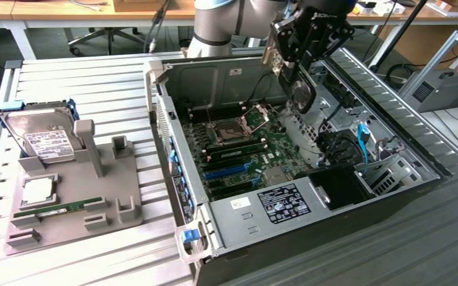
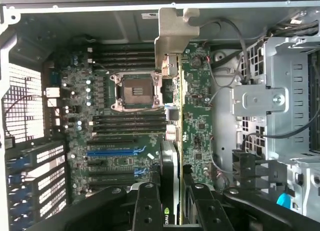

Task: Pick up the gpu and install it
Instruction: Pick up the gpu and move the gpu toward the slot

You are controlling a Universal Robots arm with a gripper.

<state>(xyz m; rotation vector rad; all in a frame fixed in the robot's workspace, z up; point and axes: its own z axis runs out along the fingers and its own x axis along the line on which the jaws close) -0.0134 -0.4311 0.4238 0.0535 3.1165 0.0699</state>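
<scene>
From where I stand, the arm (image 1: pixel 213 27) is a stout round tube of pale silver-grey metal, with a thin darker seam ringing it low down and a bluish-grey band at the top edge of the exterior view. At its end sits the tool (image 1: pixel 291 67), a boxy matte-black assembly of flat plates and angled brackets, with pale glints along its edges. Seen close in the wrist view, its two black fingers (image 2: pixel 148 206) are thick, slab-like bars, each dotted with round recessed screw holes and widening into broad black shoulders on either side.
</scene>
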